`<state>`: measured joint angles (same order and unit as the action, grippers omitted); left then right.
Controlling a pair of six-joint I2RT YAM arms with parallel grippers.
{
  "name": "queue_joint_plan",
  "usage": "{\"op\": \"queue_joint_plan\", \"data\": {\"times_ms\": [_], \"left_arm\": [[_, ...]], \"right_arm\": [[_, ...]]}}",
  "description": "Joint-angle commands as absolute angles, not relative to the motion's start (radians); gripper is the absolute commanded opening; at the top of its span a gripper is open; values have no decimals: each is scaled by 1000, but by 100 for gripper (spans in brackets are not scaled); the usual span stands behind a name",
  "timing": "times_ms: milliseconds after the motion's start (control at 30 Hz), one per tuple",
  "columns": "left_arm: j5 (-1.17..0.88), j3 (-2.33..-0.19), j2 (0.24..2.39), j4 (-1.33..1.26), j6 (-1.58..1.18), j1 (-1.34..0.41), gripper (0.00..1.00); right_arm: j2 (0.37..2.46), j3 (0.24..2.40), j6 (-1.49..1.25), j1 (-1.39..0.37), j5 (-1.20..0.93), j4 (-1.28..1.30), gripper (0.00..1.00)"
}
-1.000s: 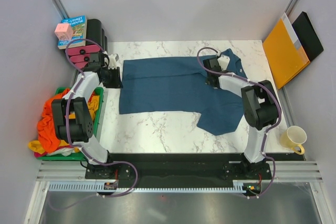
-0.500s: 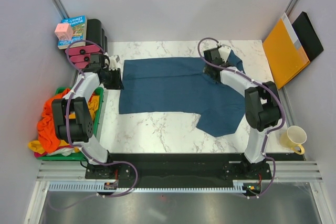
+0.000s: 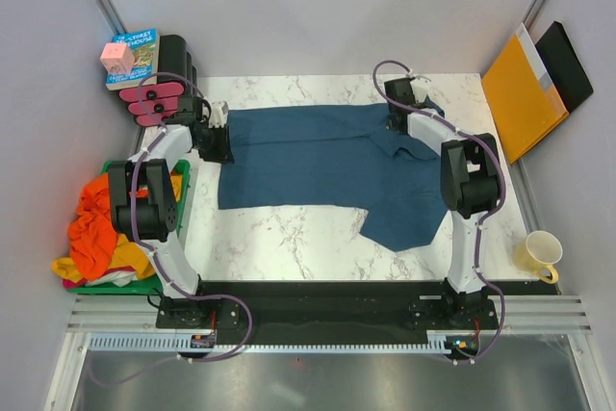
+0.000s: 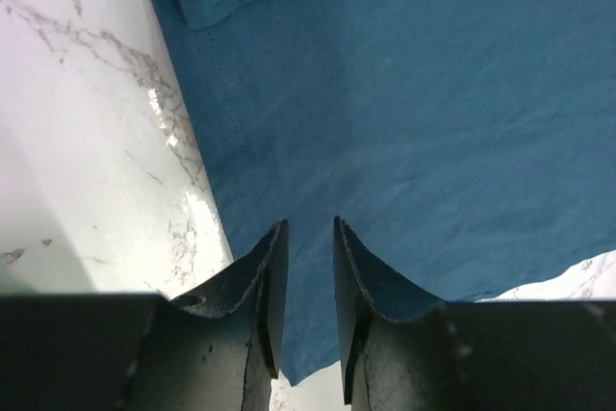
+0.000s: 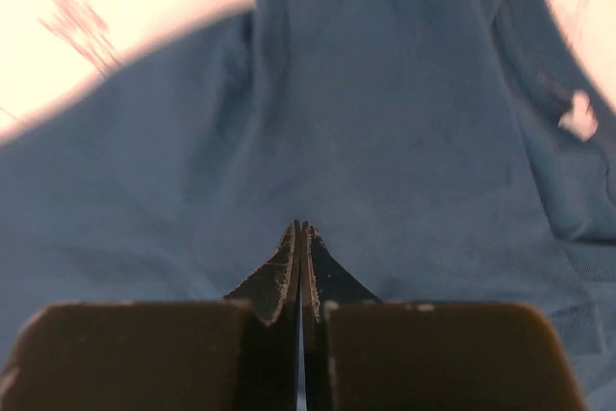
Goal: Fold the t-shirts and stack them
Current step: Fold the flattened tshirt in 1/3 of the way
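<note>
The teal t-shirt (image 3: 308, 156) lies partly folded beneath both claws. The right claw (image 5: 300, 226) is shut tight near the collar end with no fold clearly caught, and the left claw (image 4: 308, 226) stands slightly parted and empty over the opposite edge, so a lift could slip off or drag the cloth askew. To the left of the left claw, a green bin (image 3: 106, 287) holds the orange t-shirt (image 3: 91, 218) and yellow t-shirt (image 3: 72, 267), heaped.

White title lettering on the blue book (image 3: 142, 50), mostly too small to read, possibly "STORY"
</note>
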<state>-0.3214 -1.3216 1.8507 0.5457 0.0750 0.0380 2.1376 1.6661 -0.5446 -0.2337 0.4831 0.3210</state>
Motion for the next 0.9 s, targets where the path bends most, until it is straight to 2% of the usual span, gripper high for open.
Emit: {"op": "queue_joint_plan", "data": {"times_ms": [0,233,367,600,733,867], "left_arm": [[-334,-1367,1867,525,54,23,31],[-336,-1355,1874,526,57,18,31],[-337,-1350,1868,529,57,17,31],[-333,-1330,1810,529,63,15,31],[-348,-1319,1802,529,51,15,31],[-356,-1304,1795,528,48,15,31]], "right_arm": [[2100,1556,-578,-250,456,338,0],[2049,1396,-618,-276,413,293,0],[2060,1393,-620,-278,428,314,1],[1925,1417,-595,-276,496,258,9],[1922,1457,-586,-278,476,307,9],[1917,1405,-594,-284,468,307,8]]}}
